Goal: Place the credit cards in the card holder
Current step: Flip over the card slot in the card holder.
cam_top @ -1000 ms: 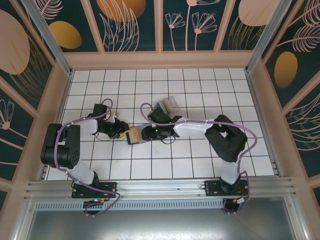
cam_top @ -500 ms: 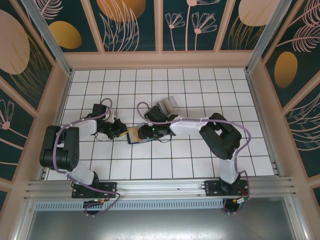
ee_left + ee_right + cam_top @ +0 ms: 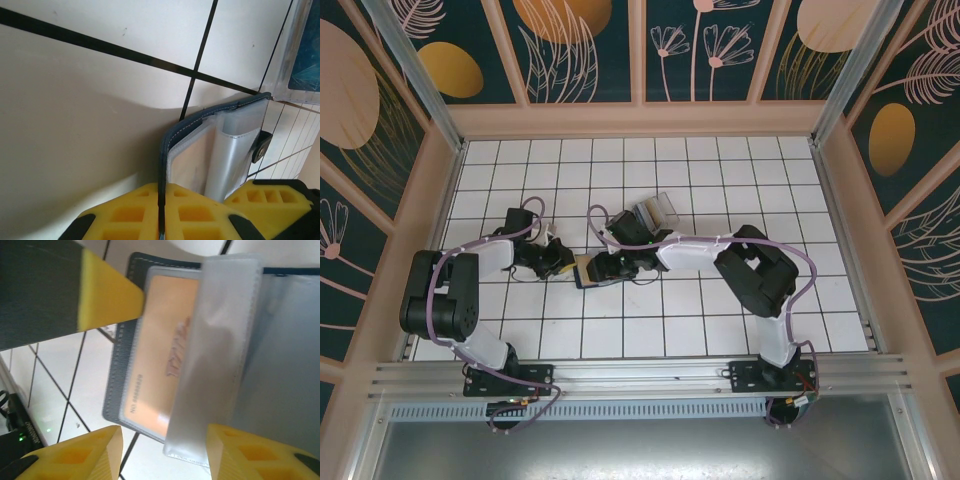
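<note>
Left wrist, left gripper (image 3: 161,202) pinching card holder (image 3: 192,160)

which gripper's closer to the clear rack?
Right. The right gripper is over the card holder, near-left of the clear rack; the left gripper lies farther left, clamping the holder's edge.

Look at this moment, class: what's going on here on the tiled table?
Two robot arms are working on an open navy card holder. The left gripper is shut on the edge of its cover, holding it. The right gripper hovers over the inside with its jaws apart, either side of a clear pocket sleeve. One orange-beige credit card already sits in a pocket.
</note>
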You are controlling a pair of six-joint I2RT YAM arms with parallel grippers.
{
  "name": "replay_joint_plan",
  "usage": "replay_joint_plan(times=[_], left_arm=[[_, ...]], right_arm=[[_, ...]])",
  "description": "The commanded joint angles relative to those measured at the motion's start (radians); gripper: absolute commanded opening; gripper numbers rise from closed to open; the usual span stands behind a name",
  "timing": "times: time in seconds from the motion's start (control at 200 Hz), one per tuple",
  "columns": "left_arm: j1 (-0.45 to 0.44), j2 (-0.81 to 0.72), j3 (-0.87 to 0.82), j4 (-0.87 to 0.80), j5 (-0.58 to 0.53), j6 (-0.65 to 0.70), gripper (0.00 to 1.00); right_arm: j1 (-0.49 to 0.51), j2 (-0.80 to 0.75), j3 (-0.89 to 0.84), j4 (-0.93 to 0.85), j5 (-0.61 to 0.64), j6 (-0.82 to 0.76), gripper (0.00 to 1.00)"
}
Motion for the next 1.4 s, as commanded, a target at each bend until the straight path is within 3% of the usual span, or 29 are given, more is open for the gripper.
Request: replay_joint_plan(times=[0.0, 0.2, 0.616, 0.886, 1.066, 1.216, 1.396], left_arm=[[0.008, 0.011, -0.013, -0.027, 0.006, 0.020, 0.11], [0.008, 0.016, -0.015, -0.017, 0.010, 0.015, 0.13], [0.008, 0.021, 0.013, 0.002, 0.034, -0.014, 0.34], [0.008, 0.044, 0.022, 0.016, 0.035, -0.034, 0.34], [0.008, 0.050, 0.030, 0.000, 0.019, -0.023, 0.30], [0.008, 0.045, 0.023, 0.003, 0.007, -0.020, 0.28], [0.008, 0.026, 0.017, 0.003, 0.004, -0.028, 0.35]], right_arm=[[0.013, 0.010, 0.036, 0.031, -0.044, -0.035, 0.47], [0.012, 0.045, 0.068, 0.011, -0.073, -0.063, 0.46], [0.034, 0.114, 0.146, 0.065, -0.168, -0.080, 0.47], [0.059, 0.085, 0.200, 0.069, -0.214, -0.117, 0.48], [0.025, -0.138, 0.053, 0.105, -0.052, -0.117, 0.51], [0.001, -0.332, -0.097, 0.100, 0.112, -0.136, 0.60], [-0.037, -0.376, -0.199, 0.077, 0.192, -0.105, 0.63]])
